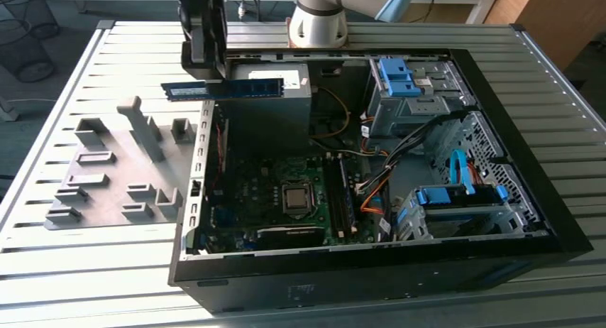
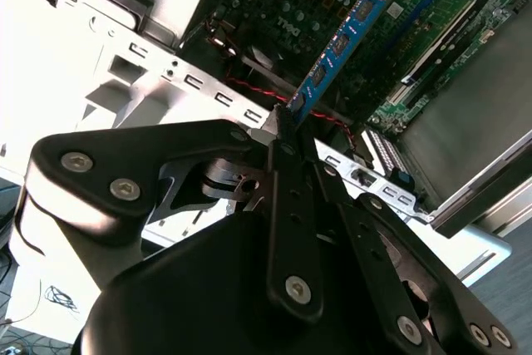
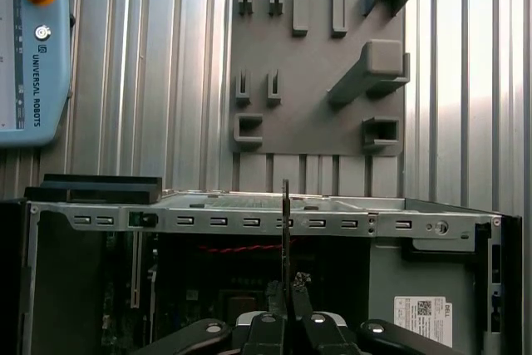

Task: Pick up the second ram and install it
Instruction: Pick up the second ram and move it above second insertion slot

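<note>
- Desk (image 1: 95, 271): ribbed metal surface carrying all items; seen in the first wrist view as vertical slats (image 3: 150, 81)
- Computer case (image 1: 379, 278): black, lying on its side with the panel off; it occupies the desk's middle and the exterior view's right; its perforated side wall (image 3: 249, 222) crosses the first wrist view
- Arm (image 1: 317, 19): pale base standing behind the case's far edge
- Holder tray (image 1: 104, 179): grey slotted plastic plate, flat on the desk just beside the case on the exterior view's left; also in the first wrist view (image 3: 316, 97)
- Motherboard (image 1: 284, 193): green board on the case floor, with a square socket near its centre; visible beneath the stick in the second wrist view (image 2: 416, 64)
- Gripper (image 1: 210, 76): black, hanging above the case's far corner on the exterior view's left; fingers (image 2: 278, 135) closed on the stick's middle
- Second ram (image 1: 241, 88): thin blue-green stick with black chips; held level in the air above the case's open edge, clear of the motherboard, not seated in a slot; projecting from the fingers in the second wrist view (image 2: 345, 39); edge-on in the first wrist view (image 3: 285, 222)
- Drive-bay clips (image 1: 398, 76): bright blue, at the case's far end
</note>
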`<state>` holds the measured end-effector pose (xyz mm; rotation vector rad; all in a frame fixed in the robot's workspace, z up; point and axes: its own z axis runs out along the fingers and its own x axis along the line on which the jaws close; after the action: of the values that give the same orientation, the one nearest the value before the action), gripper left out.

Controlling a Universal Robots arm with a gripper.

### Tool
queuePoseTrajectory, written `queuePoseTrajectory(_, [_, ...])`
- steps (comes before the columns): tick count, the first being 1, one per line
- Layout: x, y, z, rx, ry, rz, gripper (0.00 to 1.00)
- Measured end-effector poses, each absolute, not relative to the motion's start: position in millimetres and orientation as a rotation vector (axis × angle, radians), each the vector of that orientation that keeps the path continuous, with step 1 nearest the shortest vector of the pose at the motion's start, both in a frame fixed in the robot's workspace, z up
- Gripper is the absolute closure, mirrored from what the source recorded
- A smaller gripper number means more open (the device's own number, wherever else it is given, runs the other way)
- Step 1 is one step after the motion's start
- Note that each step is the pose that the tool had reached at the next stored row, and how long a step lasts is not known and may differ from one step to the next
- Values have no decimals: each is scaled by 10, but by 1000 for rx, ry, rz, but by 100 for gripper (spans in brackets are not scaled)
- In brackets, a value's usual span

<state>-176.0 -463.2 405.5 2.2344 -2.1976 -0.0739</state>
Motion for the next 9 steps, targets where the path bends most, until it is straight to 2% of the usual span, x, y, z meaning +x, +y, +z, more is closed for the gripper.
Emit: queuePoseTrajectory(9, [-1739,-4632,4055,2234,-2198,-74,86])
